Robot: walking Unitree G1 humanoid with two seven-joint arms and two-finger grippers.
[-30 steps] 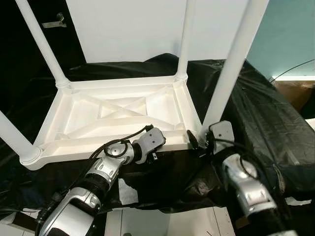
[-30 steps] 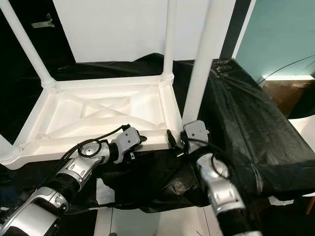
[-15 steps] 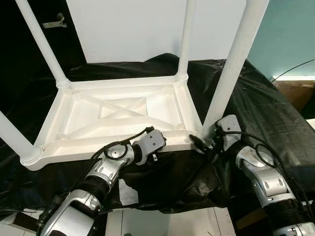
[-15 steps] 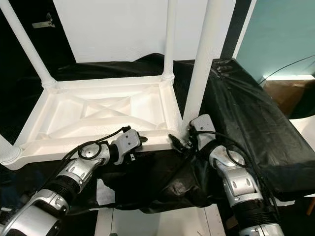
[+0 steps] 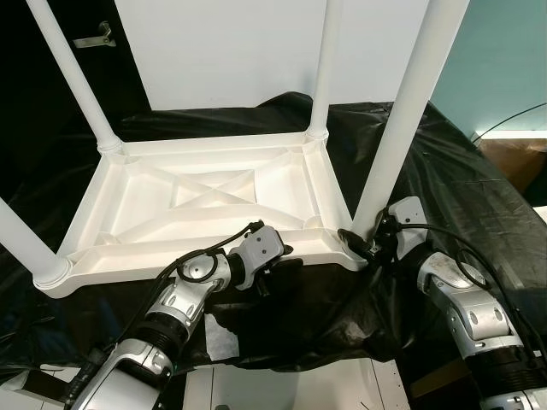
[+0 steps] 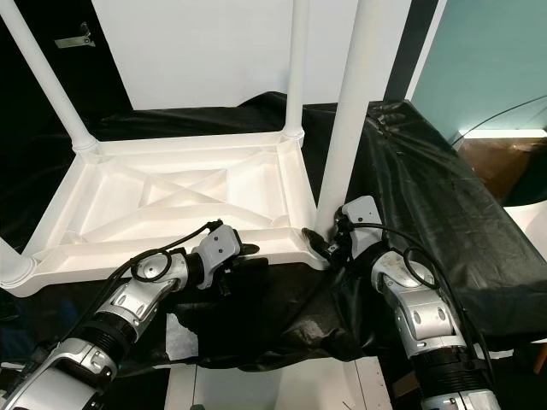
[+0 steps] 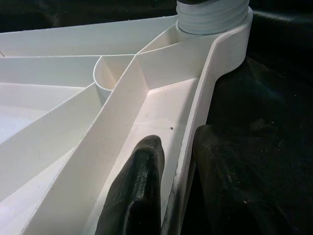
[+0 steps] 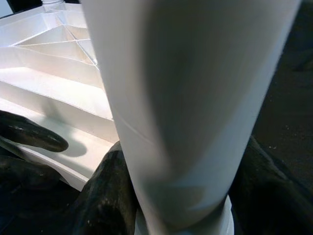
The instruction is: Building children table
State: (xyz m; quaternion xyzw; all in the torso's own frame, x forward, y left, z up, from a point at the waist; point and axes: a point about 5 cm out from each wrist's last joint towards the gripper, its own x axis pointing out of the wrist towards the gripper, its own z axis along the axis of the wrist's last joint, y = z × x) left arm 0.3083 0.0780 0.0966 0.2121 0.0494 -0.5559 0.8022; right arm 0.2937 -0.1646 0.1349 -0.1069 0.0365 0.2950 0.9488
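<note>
A white plastic children's table [image 5: 205, 192] lies upside down on a black-draped surface, its legs pointing up. My left gripper [image 5: 280, 259] is shut on the table's near rim [image 7: 195, 112], with one finger [image 7: 142, 186] inside the rim and the other outside. At the near right corner, my right gripper [image 5: 359, 243] is shut around the base of the near right leg [image 5: 402, 128]. In the right wrist view its black fingers [image 8: 110, 196] sit on both sides of that leg [image 8: 186, 98]. The far left leg [image 5: 77, 85] and far right leg [image 5: 323, 68] stand upright.
Black sheeting [image 5: 461, 196] covers the support and drapes over its front edge. A white panel [image 5: 222, 51] stands behind, and a teal wall [image 5: 504, 60] and a brown box [image 5: 513, 158] are at the right. White floor [image 5: 256, 389] lies below.
My right arm swung out to the right and its gripper closed around the near right leg's base. The table's near corner shifted slightly. The left gripper stayed on the rim.
</note>
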